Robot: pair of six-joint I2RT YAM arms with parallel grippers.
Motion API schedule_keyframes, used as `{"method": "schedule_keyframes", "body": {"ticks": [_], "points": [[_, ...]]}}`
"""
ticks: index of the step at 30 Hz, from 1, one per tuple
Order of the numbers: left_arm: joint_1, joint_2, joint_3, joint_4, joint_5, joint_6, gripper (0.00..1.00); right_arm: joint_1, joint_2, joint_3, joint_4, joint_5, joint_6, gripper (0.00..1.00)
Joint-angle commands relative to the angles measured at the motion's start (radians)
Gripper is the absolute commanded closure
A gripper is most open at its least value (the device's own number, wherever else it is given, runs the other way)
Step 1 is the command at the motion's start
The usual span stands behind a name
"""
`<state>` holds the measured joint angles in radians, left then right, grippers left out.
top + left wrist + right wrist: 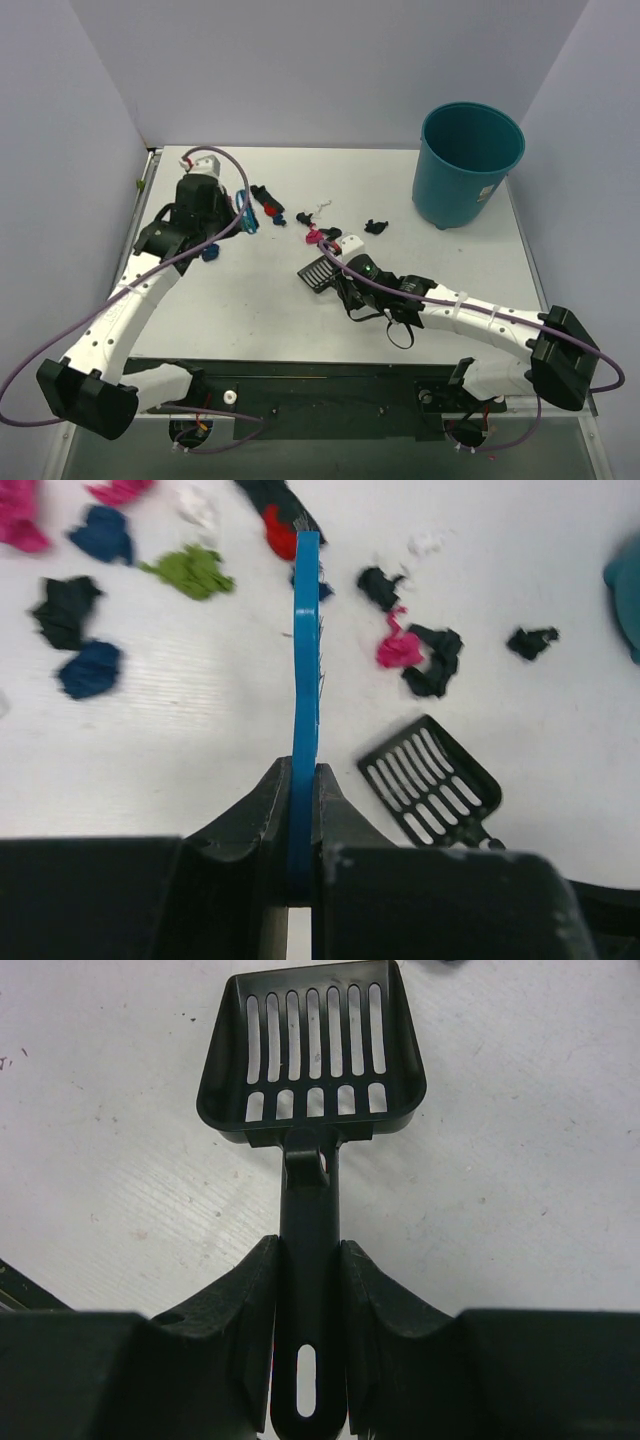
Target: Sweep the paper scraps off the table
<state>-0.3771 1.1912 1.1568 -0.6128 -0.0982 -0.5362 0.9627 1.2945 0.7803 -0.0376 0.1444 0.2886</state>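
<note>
My left gripper [236,216] is shut on the small blue hand brush [305,660], which points toward the paper scraps. In the left wrist view the scraps lie spread across the white table [240,310]: pink [398,650], green [190,572], black [65,610], dark blue [90,668]. From above they form a loose group [272,203] at the table's middle back. My right gripper [345,272] is shut on the handle of the black slotted scoop [315,1055], which hangs empty above the table just near of the pink scrap [315,236].
A teal round bin [467,165] stands at the back right of the table. A lone black scrap [375,226] lies between the scoop and the bin. A dark blue scrap [209,252] lies under my left arm.
</note>
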Motion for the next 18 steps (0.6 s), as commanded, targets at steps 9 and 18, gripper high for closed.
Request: {"method": "schedule_keyframes", "body": {"ticks": [9, 18], "points": [[0.107, 0.188, 0.333, -0.413, -0.653, 0.166, 1.0, 0.002, -0.136, -0.108, 0.107, 0.029, 0.055, 1.0], [0.17, 0.675, 0.598, -0.639, -0.88, 0.142, 1.0, -0.002, -0.146, -0.121, 0.114, 0.041, 0.063, 1.0]]}}
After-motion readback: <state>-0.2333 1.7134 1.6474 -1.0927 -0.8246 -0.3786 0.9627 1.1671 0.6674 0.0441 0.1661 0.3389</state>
